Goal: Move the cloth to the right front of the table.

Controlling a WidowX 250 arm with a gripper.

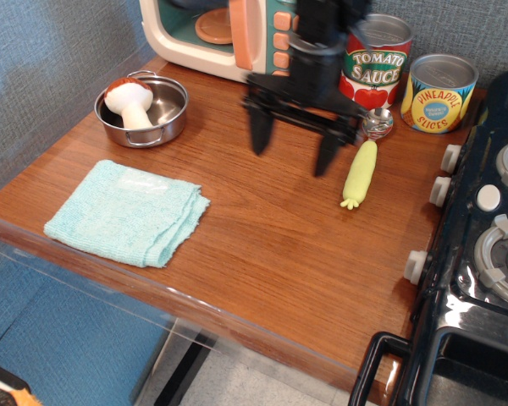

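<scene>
The cloth [127,211], a pale aqua-green folded terry towel, lies flat at the left front of the reddish-brown wood table [279,237]. My gripper [292,156] hangs above the middle of the table, right of and behind the cloth and well apart from it. Its two black fingers [260,134] point down, spread wide, with nothing between them.
A steel pot [144,110] holding a toy mushroom [129,100] stands behind the cloth. A toy microwave [237,38], a tomato sauce can [376,63] and a pineapple can [440,93] line the back. A spoon with a yellow-green handle lies right of my gripper. A black toy stove [483,254] fills the right side.
</scene>
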